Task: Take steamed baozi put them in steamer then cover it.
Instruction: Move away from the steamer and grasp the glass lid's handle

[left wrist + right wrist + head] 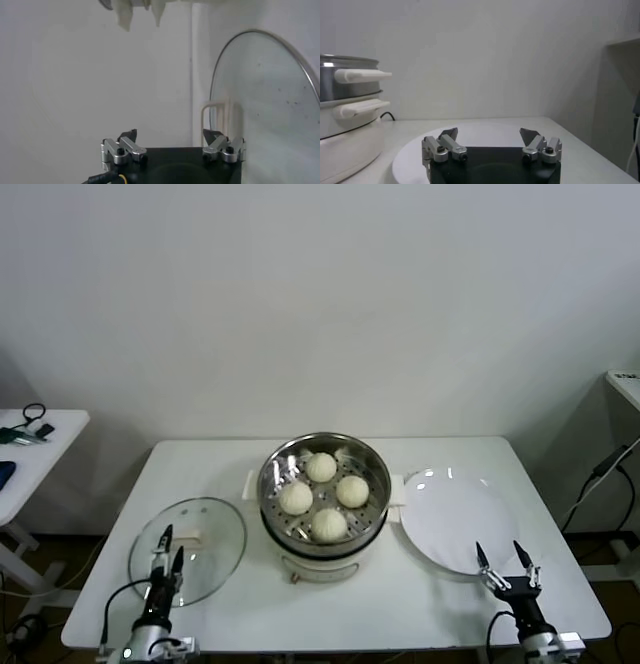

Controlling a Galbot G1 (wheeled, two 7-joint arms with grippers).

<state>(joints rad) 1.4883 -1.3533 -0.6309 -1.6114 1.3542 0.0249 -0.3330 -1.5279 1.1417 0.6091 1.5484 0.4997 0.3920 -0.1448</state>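
Four steamed baozi (pixel 324 495) sit inside the uncovered steamer (pixel 324 529). The left gripper (pixel 166 546), jaws wide and empty, hovers at the glass cover's (pixel 205 544) near edge. The right gripper (pixel 506 560), equally spread, holds nothing above the white plate's (pixel 450 519) near rim.

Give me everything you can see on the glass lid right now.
The lid is a round disc of clear glass with a thin metal rim and a white bar handle at its centre. It lies flat on the white table, handle up, off the steamer and to the robot's left of it, not touching it. The left pincer is over its near edge, open, holding nothing; it does not touch the glass.
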